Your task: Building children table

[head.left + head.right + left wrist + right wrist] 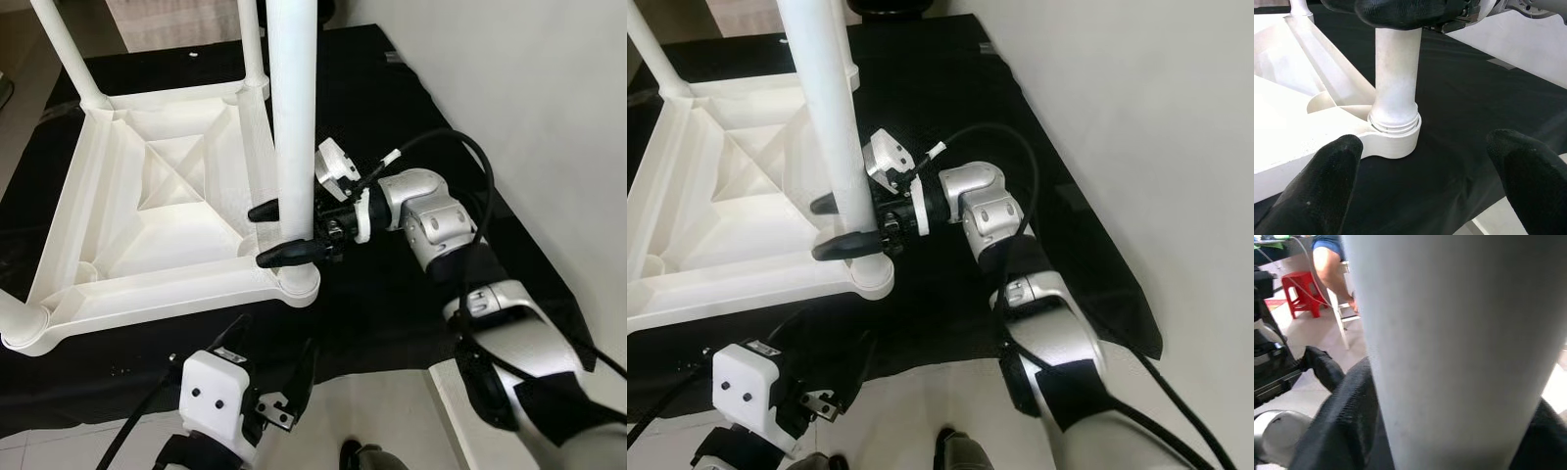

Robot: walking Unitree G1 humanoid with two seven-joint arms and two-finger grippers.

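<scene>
So you've got the white plastic kids' table top [147,211] lying upside down on a black cloth [392,294] spread over a table, ribbed underside facing up. It sits toward the cloth's left side, with its near right corner not far from the cloth's near edge. A white table leg [294,117] stands upright in the socket [1396,139] at that near right corner; in the left wrist view you can see the leg's collar seated in the socket ring. Two more legs [69,54] stand up at the far corners, and a fourth pokes up at the near left corner.

Your right gripper [284,233] reaches in from the right and is clamped on that near right leg, one black finger on each side of the tube, just above the socket. In the right wrist view the leg sits right between the fingers.

Your left gripper [274,357] hangs low near the cloth's near edge, just in front of that corner, fingers spread apart and holding nothing.

In the right wrist view there's a person's leg [1332,269] and a red stool [1300,291] in the background.
</scene>
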